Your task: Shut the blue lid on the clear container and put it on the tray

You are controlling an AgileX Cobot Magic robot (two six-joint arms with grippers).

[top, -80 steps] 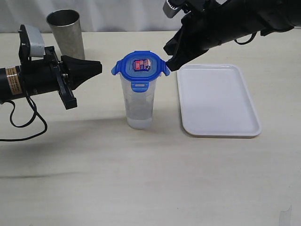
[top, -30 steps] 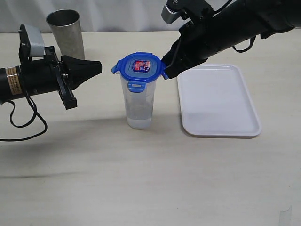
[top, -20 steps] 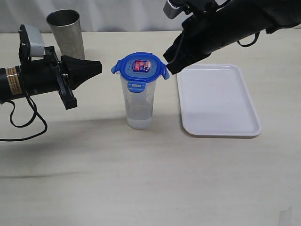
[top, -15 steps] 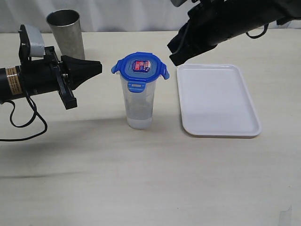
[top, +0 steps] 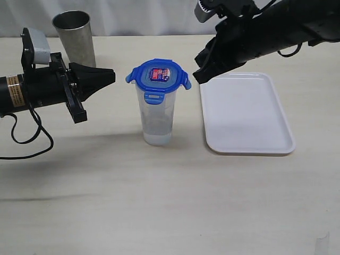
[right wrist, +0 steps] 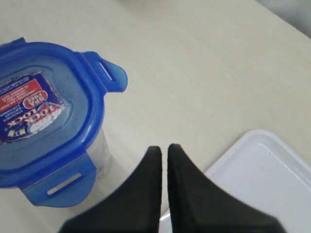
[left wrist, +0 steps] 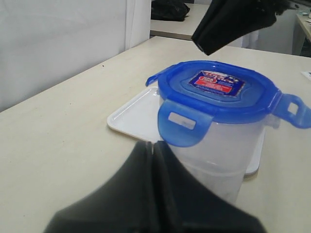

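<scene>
The clear container (top: 157, 119) stands upright on the table, left of the white tray (top: 245, 111). The blue lid (top: 158, 75) lies on its rim, sticker up. One flap hangs down at the front; the side flaps stick outward. My left gripper (top: 111, 77) is shut and empty, pointing at the container from the left with a gap between. My right gripper (top: 197, 77) is shut and empty, just right of the lid's right flap and apart from it. The lid (left wrist: 216, 90) and container (left wrist: 221, 155) show on the right in the left wrist view. The lid (right wrist: 41, 116) and tray (right wrist: 265, 179) show in the right wrist view.
A grey steel cup (top: 74, 36) stands at the back left, behind my left arm. The tray holds nothing. A black cable (top: 26, 135) loops on the table below the left arm.
My right gripper has drawn up and away from the lid's right flap, then come back down close beside it. The lid has settled level on the rim. The left arm has not moved.
</scene>
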